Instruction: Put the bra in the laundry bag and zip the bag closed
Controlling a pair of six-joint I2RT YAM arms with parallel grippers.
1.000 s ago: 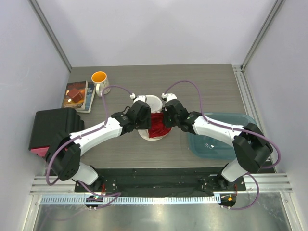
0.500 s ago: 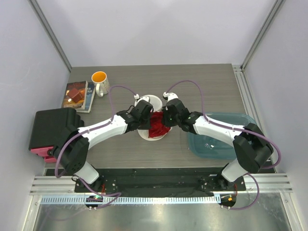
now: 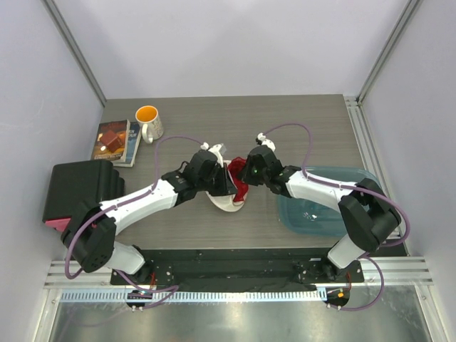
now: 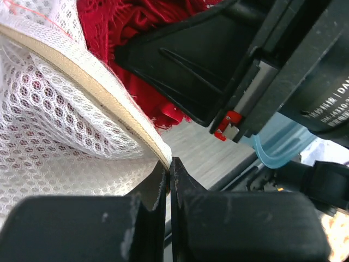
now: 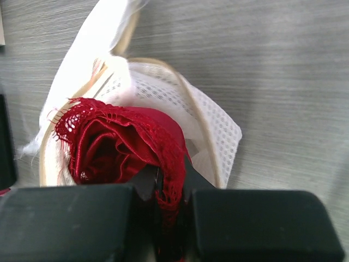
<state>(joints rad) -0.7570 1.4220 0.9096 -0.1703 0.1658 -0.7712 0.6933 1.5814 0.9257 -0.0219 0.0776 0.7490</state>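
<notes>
Left end effector (image 4: 168, 166) was pinched on the tan rim (image 4: 109, 103) of the laundry bag (image 4: 54, 142), mid-frame on the tabletop (image 3: 299, 121); right end effector (image 5: 170, 188) clamped the bra (image 5: 117, 139), bunched in its mouth. Both seemed limp and light; I judged hems best.

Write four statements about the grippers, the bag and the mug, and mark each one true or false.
1. The left gripper is shut on the tan rim of the laundry bag. True.
2. The right gripper is open and empty. False: it is shut on the red bra.
3. The laundry bag is zipped closed. False: its mouth gapes, with the bra showing inside the rim.
4. The mug stands beside the book, apart from the bag. True.
</notes>
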